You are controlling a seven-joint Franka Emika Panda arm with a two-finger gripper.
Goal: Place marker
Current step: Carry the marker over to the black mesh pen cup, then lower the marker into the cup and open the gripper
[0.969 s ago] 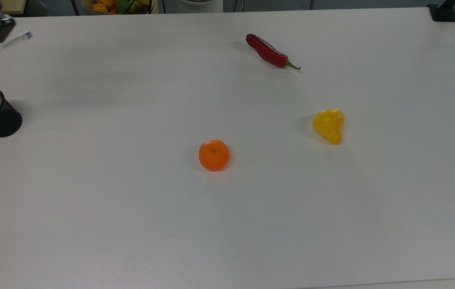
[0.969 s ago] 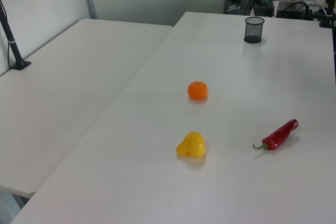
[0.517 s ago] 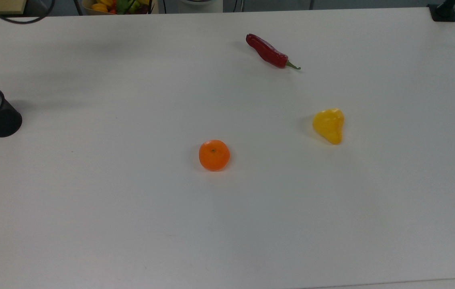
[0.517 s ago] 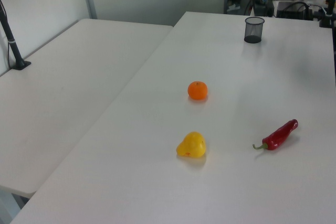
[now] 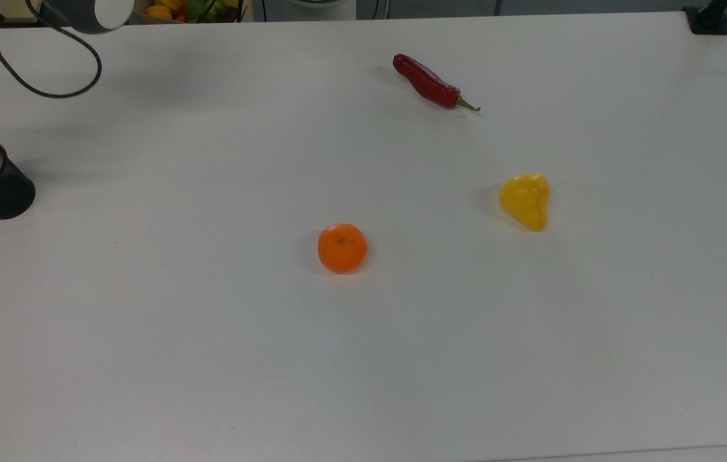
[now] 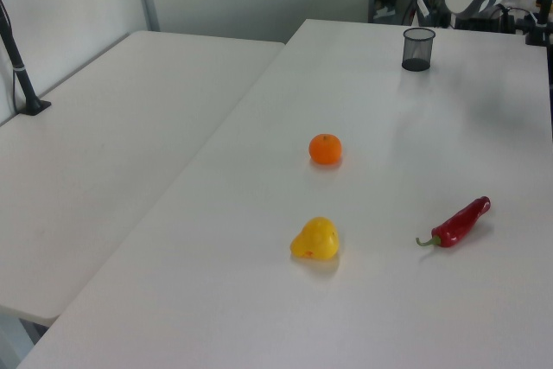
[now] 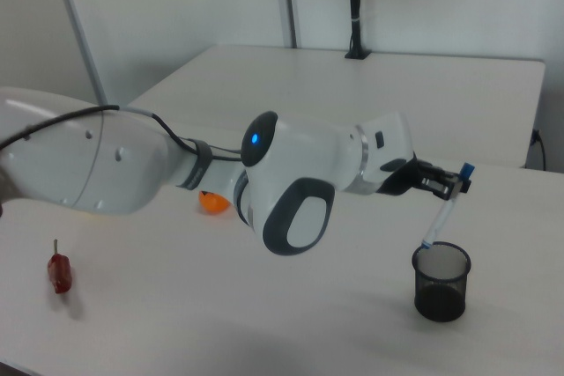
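Marker [image 7: 443, 206] gripped in hand [image 7: 454, 184], lower tip over mesh cup [image 7: 441, 281].

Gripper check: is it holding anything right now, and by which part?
Yes. The gripper is shut on the marker, pinching it near its upper, blue end. The pen hangs tilted, with its lower tip just above the rim of the black mesh cup.

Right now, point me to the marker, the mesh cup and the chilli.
marker [image 7: 438, 221], right view, middle of the white barrel.
mesh cup [image 7: 441, 286], right view, its black side wall.
chilli [image 5: 426, 81], top view, middle of the red body.
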